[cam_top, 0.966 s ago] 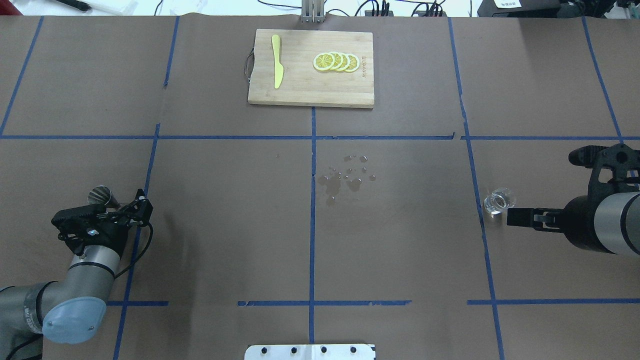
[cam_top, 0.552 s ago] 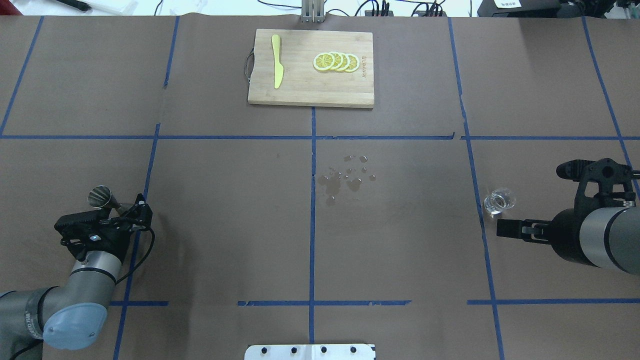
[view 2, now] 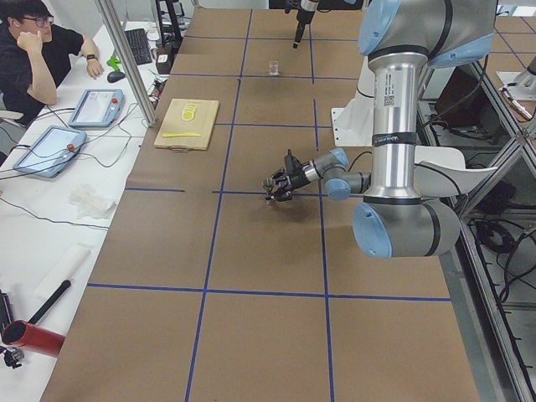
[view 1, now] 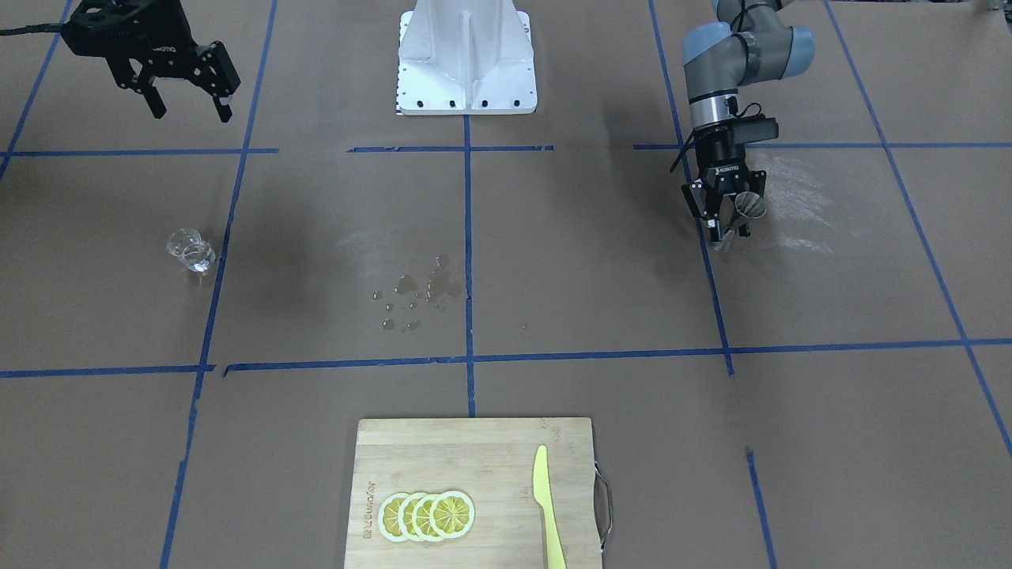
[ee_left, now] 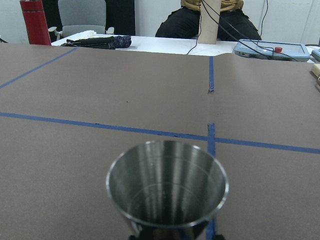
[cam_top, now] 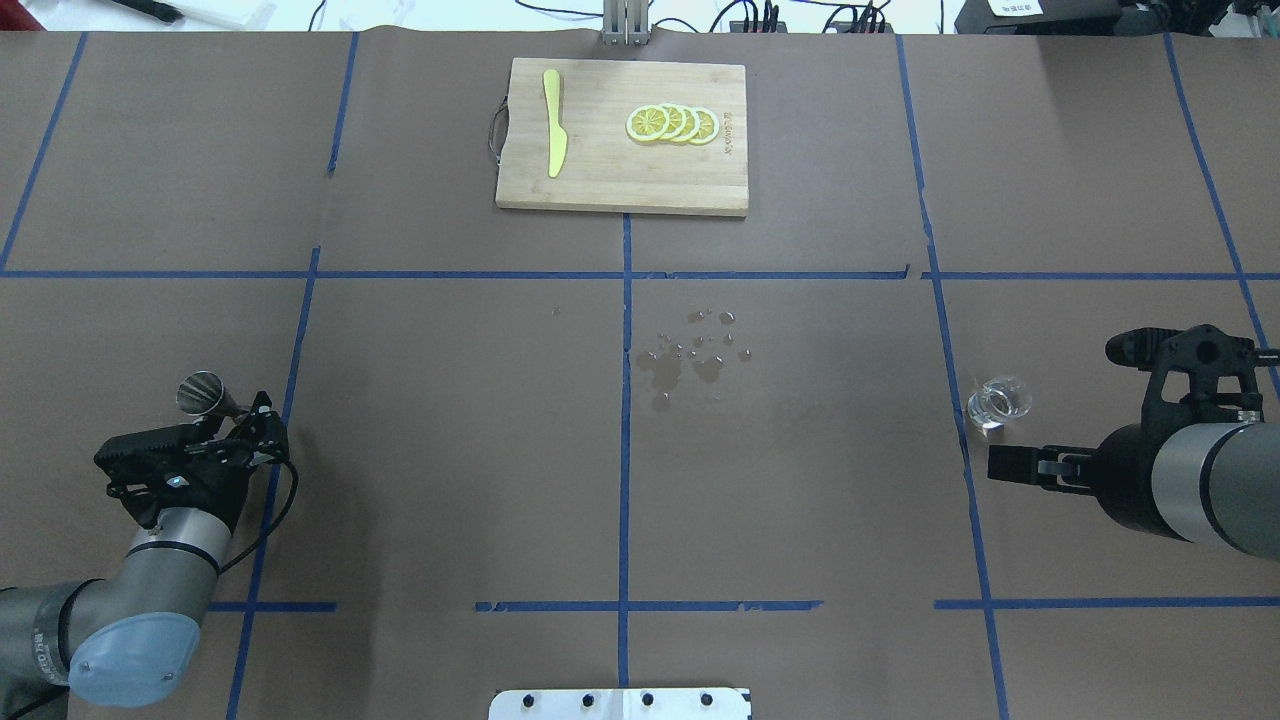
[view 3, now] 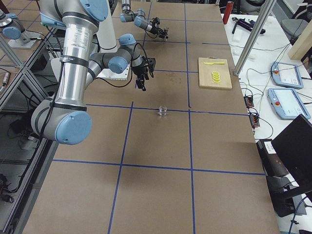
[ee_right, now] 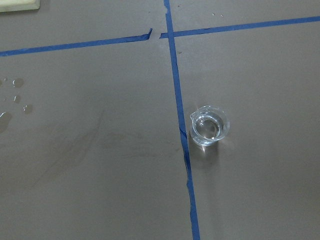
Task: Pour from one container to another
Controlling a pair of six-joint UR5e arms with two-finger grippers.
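Note:
The small clear glass cup (cam_top: 998, 402) stands upright by a blue tape line on the table's right side, also in the front-facing view (view 1: 190, 251) and the right wrist view (ee_right: 210, 126). My right gripper (view 1: 188, 109) hangs open and empty above the table, on the robot's side of the cup and apart from it; in the overhead view it (cam_top: 995, 465) shows side-on. The silver hourglass jigger (cam_top: 205, 392) stands upright on the left side, with my left gripper (view 1: 727, 225) closing on it. Its open mouth (ee_left: 167, 182) shows in the lower middle of the left wrist view.
A wooden cutting board (cam_top: 620, 180) with lemon slices (cam_top: 672, 123) and a yellow knife (cam_top: 553, 135) lies at the far middle. Spilled drops (cam_top: 690, 355) wet the brown paper at the centre. The robot's base plate (cam_top: 620, 704) sits at the near edge. A seated person (view 2: 33, 50) is beside the table.
My right gripper has drawn back from the glass cup toward the robot and slightly left. The left wrist has shifted a little toward the robot, with the jigger staying about in place.

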